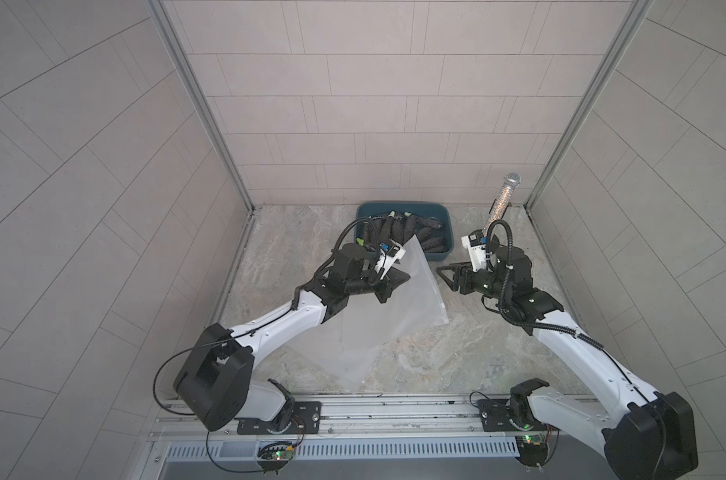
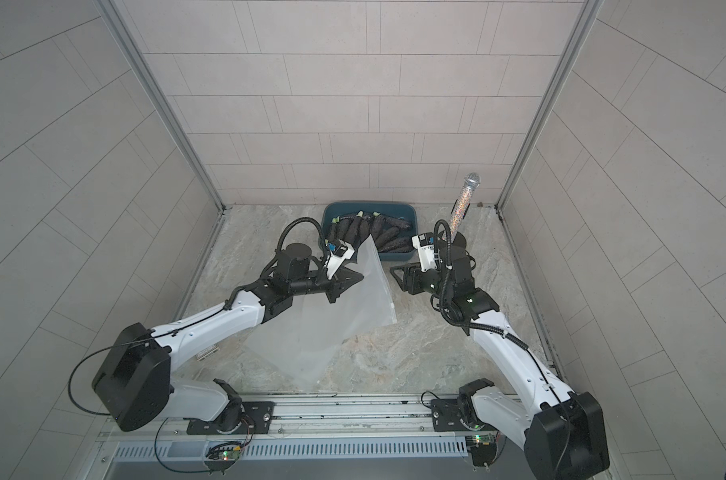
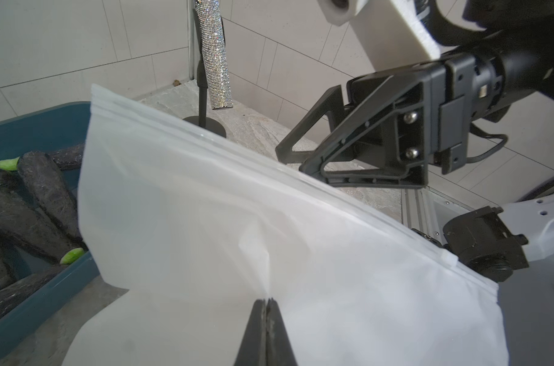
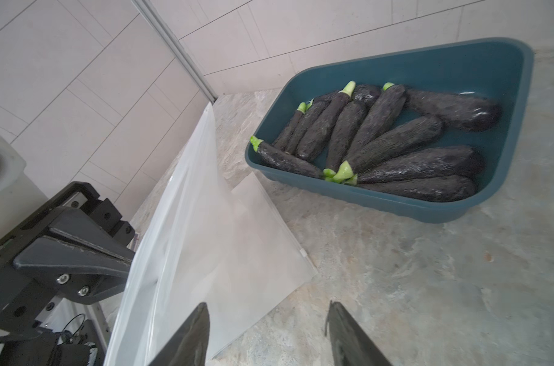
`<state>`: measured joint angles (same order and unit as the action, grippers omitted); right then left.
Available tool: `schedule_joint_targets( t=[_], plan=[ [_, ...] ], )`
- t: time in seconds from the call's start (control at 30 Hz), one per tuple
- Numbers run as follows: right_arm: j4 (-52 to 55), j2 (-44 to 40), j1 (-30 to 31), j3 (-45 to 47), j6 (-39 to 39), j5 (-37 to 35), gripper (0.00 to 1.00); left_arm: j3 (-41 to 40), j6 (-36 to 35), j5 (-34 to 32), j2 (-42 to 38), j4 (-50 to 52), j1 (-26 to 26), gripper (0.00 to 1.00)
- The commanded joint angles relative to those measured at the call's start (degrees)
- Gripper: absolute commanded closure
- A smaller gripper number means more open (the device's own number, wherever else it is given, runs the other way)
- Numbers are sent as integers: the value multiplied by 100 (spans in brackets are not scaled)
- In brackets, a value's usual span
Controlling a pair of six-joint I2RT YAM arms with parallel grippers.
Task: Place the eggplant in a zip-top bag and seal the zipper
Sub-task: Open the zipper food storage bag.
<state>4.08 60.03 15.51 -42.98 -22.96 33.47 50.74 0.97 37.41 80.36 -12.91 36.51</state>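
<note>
A frosted zip-top bag [image 1: 394,299] [image 2: 344,299] [image 3: 237,206] [image 4: 206,237] is held up over the middle of the table. My left gripper [image 1: 407,277] [image 2: 360,277] [image 3: 266,299] is shut on its sheet. The zipper edge, with a small white slider [image 3: 448,260] [image 4: 303,252], faces my right gripper [image 1: 440,271] [image 2: 392,271] [image 4: 267,303]. That gripper hangs open just right of this edge, with nothing between its fingers. Several dark eggplants [image 1: 411,232] [image 2: 378,232] [image 4: 380,136] [image 3: 41,196] lie in a teal bin [image 1: 394,204] [image 2: 369,203] [image 4: 396,66] [image 3: 31,120] behind the bag.
A glittery microphone on a black stand [image 1: 504,199] [image 2: 465,199] [image 3: 215,63] rises at the back right, close behind my right wrist. Tiled walls with metal corner posts [image 1: 581,108] enclose the table. The arms' mounting rail [image 1: 374,409] runs along the front edge.
</note>
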Motion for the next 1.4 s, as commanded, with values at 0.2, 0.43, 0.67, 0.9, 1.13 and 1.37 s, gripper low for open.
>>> schedule_joint_targets(
  t=[0.2,0.43,0.67,0.9,1.13,1.37],
  plan=[
    [-359,-226,73,-8,-302,380,38,-156,-526,247,-111,-165,15,100],
    [-456,-195,80,-28,-344,590,38,-204,-555,188,-202,-160,17,100],
    [-378,12,210,32,-185,550,40,-218,-527,144,-222,-230,22,100],
    [-418,252,404,83,-178,466,44,-229,-528,91,-292,-239,16,100],
    [-629,520,897,88,-260,400,75,-216,-418,-111,-279,-266,18,100],
    [-1005,342,1068,325,-719,-403,100,-35,-50,-892,-286,235,12,81]
  ],
)
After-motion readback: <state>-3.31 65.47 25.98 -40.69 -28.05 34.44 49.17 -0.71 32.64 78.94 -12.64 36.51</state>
